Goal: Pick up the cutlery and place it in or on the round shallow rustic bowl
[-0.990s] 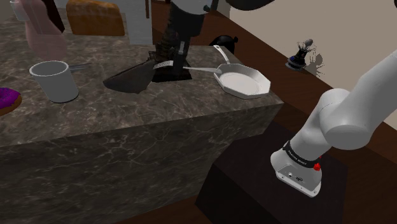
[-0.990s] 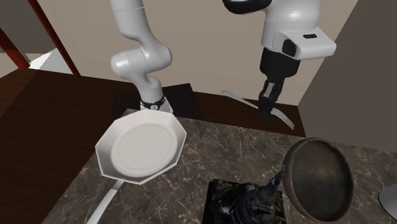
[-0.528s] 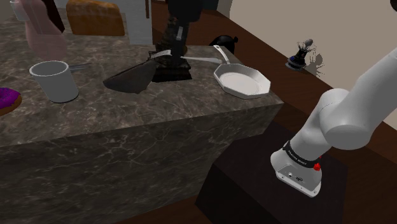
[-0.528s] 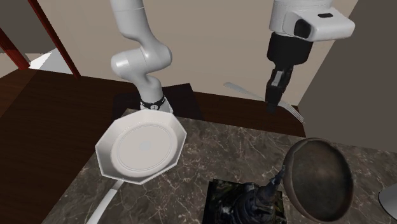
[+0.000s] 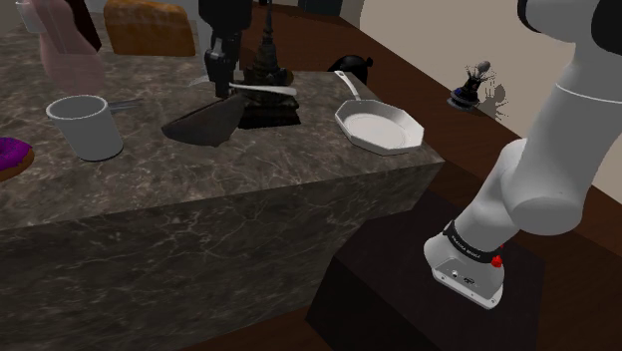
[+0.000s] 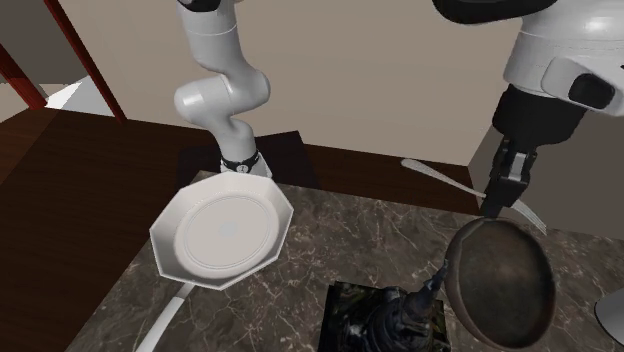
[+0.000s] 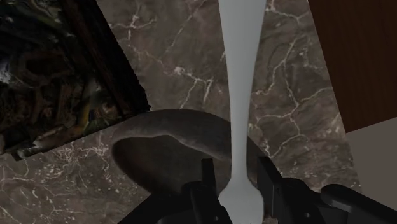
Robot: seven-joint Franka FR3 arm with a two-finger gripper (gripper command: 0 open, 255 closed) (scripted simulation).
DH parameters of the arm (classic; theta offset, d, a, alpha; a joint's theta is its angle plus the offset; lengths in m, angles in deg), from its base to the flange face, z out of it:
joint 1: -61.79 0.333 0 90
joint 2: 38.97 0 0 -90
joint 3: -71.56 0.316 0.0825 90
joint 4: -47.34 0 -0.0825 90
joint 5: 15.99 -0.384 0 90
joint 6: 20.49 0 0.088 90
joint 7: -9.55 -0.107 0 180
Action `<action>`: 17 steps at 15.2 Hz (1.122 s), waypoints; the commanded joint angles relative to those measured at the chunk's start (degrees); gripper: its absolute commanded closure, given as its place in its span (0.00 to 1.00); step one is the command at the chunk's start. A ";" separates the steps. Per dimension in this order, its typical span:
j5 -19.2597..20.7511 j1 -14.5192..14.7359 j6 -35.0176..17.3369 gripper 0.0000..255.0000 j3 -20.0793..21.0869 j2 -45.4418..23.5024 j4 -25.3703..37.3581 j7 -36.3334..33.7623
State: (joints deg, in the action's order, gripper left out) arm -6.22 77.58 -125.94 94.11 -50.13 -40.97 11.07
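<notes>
My black gripper (image 5: 220,82) is shut on a pale grey fork (image 5: 265,90), which lies level and sticks out toward the shoulder view's right. It hangs just above the rim of a dark, round, shallow bowl (image 5: 203,122) on the marble counter. In the second exterior view the gripper (image 6: 497,200) holds the fork (image 6: 436,175) nearer its tined end, right over the bowl's (image 6: 500,287) far rim. In the wrist view the fingers (image 7: 207,182) clasp the fork (image 7: 242,83), with the bowl (image 7: 170,145) right beneath.
A dark ornate figure on a black base (image 5: 267,78) stands right beside the bowl. A white eight-sided pan (image 5: 379,128) lies near the counter's corner. A grey mug (image 5: 88,127), a purple doughnut (image 5: 10,157) and a loaf (image 5: 150,28) sit toward the shoulder view's left.
The gripper has carried the fork toward the shoulder view's left, from beside the pan's handle to above the bowl. Nothing on the counter has shifted.
</notes>
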 commanded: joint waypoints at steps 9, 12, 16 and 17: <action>3.96 2.36 -1.10 1.00 -0.40 -10.13 8.20 -1.98; 4.06 2.15 -3.32 1.00 -0.47 -10.08 5.90 -2.26; 4.07 2.16 -3.31 1.00 -0.47 -10.10 5.93 -2.26; 4.07 2.16 -3.31 1.00 -0.47 -10.10 5.93 -2.26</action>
State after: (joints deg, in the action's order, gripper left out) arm -2.15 79.74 -129.23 93.64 -60.23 -35.03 8.81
